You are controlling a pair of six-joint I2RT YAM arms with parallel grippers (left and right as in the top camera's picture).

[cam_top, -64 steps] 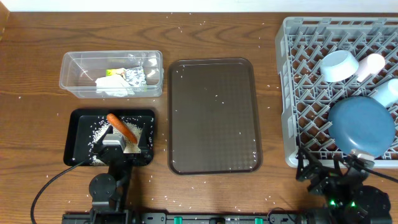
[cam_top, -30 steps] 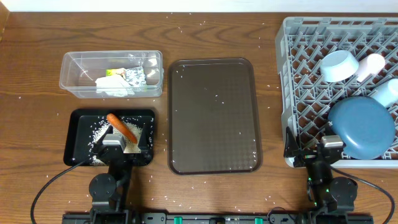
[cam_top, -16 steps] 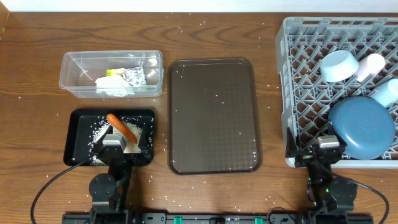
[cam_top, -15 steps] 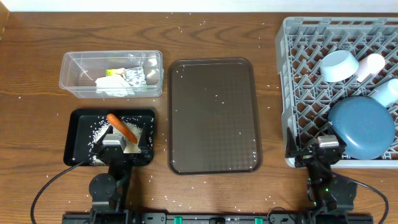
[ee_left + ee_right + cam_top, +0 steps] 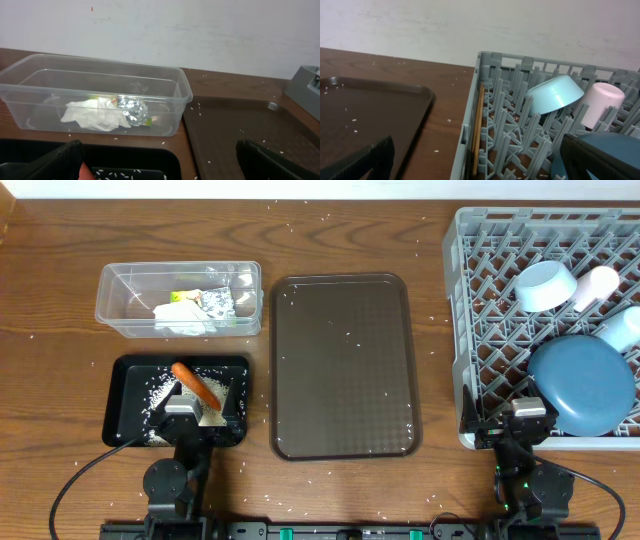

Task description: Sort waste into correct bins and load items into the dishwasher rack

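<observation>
Clear tub point(image 5: 110, 320): left of the brown serving tray point(image 5: 340, 370), by its far end. It holds the napkin point(image 5: 95, 114), the foil point(image 5: 132, 110) and a yellow-green scrap point(image 5: 180, 296).
Black tray point(image 5: 125, 395): left of the serving tray, by its near end. The carrot point(image 5: 196, 385) and a rice heap point(image 5: 158, 390) lie in it.
Left tool point(image 5: 157, 150): released, jaws spread wide, over the black tray's near edge.
Stray grains point(image 5: 354, 119): a few on the serving tray, more on the counter point(image 5: 60, 260) around it. They lie to your left tool's right, and that tool looks the nearer.
Right tool point(image 5: 477, 145): released, jaws wide, just right of the serving tray's near corner.
Chopsticks point(image 5: 477, 127): right of the serving tray, inside the rack's left wall. Their long axis runs straight away from your right tool.
Rack point(image 5: 470, 300): right of the serving tray. It holds the bowl point(image 5: 545, 285), white cup point(image 5: 598, 282), light-blue cup point(image 5: 622, 330) and plate point(image 5: 585, 385).
Judgement: only the grains look left to clear.
</observation>
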